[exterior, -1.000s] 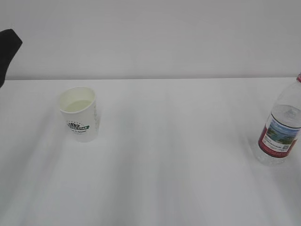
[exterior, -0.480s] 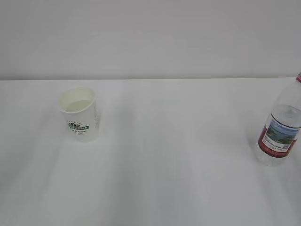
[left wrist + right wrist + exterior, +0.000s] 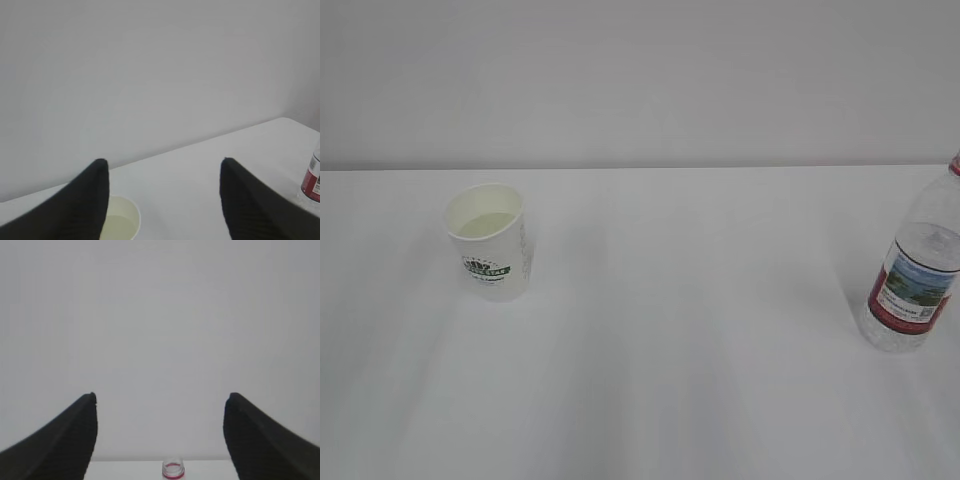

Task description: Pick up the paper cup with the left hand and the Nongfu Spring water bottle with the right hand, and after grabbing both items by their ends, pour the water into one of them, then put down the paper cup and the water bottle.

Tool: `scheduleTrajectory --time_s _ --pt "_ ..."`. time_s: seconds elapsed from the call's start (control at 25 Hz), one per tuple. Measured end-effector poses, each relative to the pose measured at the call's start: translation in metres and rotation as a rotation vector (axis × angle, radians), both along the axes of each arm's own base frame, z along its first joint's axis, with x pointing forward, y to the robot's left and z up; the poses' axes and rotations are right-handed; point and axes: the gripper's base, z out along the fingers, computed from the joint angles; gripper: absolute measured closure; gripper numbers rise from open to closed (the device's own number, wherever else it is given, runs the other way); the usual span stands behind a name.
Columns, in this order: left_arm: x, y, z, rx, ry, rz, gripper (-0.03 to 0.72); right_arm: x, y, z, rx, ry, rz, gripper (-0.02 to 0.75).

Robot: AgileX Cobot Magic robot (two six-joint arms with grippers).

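While my left gripper [image 3: 162,165] and right gripper [image 3: 160,399] both hang released, holding nothing, I note the paper cup [image 3: 488,242] upright toward the worktop's [image 3: 700,330] left edge, the Nongfu Spring water bottle [image 3: 915,280] upright at its right edge, well apart.

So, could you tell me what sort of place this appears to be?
Probably a lab-style test bench: a bare white table against a plain wall, holding only a paper cup and a water bottle.
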Motion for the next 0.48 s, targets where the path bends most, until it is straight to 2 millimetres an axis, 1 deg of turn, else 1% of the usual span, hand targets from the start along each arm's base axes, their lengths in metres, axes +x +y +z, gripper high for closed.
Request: scheduleTrajectory --time_s 0.08,0.16,0.24,0.36,0.48 --pt "-0.002 0.002 0.002 0.002 0.003 0.003 0.192 -0.013 -0.001 -0.004 0.001 -0.007 -0.001 0.145" --pt "-0.008 0.005 0.004 0.005 0.002 0.008 0.206 -0.021 -0.002 -0.008 0.001 0.011 -0.003 0.145" --pt "-0.017 0.011 0.007 0.002 -0.003 0.014 0.218 -0.022 -0.002 -0.014 -0.002 0.064 -0.004 0.145" --pt "-0.035 0.022 0.014 -0.016 -0.034 0.023 0.227 -0.025 -0.003 -0.021 -0.010 0.183 -0.007 0.145" --pt "-0.050 0.032 0.015 -0.021 -0.039 0.033 0.229 -0.030 -0.003 -0.023 -0.015 0.260 -0.010 0.145"
